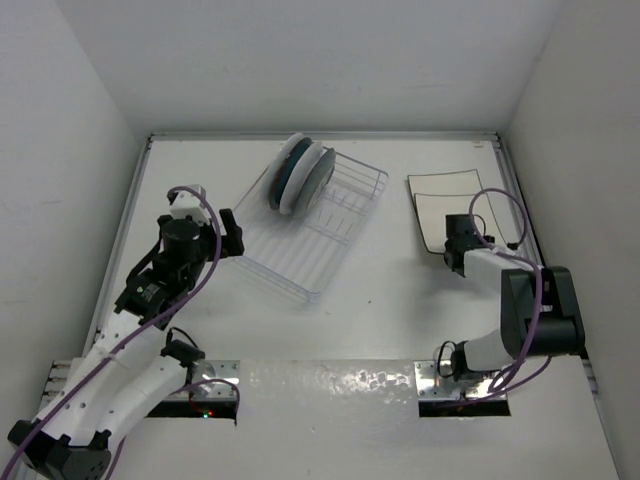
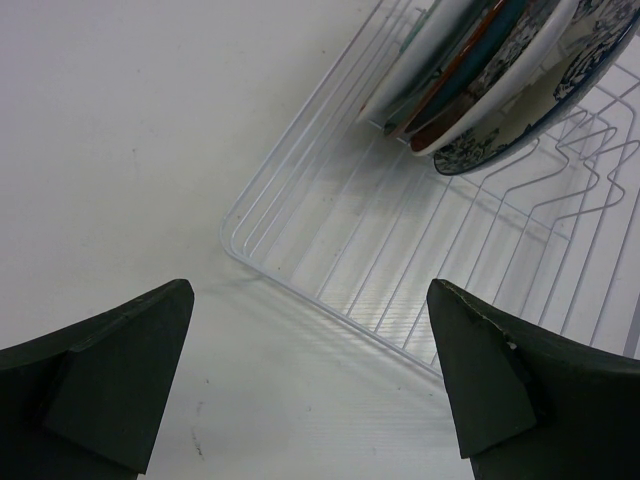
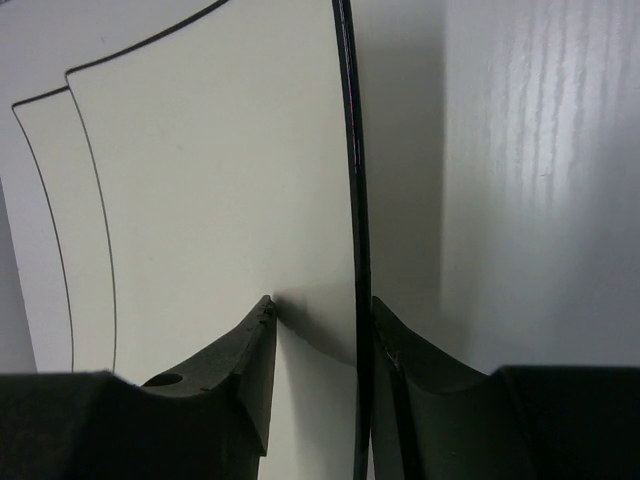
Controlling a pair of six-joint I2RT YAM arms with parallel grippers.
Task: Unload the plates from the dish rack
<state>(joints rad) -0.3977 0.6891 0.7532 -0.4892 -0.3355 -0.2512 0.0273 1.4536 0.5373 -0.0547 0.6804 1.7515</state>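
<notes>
The white wire dish rack (image 1: 325, 235) lies mid-table, also in the left wrist view (image 2: 400, 250). Round plates (image 1: 300, 172) stand upright at its far end: a blue floral one (image 2: 500, 135) and a red-and-teal one (image 2: 470, 60). My left gripper (image 1: 228, 235) is open and empty over bare table by the rack's near-left corner (image 2: 310, 285). Two square cream plates (image 1: 450, 195) lie at the right. My right gripper (image 1: 453, 250) is opening at the near rim of the upper square plate (image 3: 220, 180), its fingers straddling the dark rim (image 3: 320, 305). The lower square plate (image 3: 40, 220) shows beneath.
White walls (image 1: 90, 150) close in the table on the left, back and right. The near part of the rack holds no plates. The right arm's base (image 1: 434, 377) stands at the table's near edge.
</notes>
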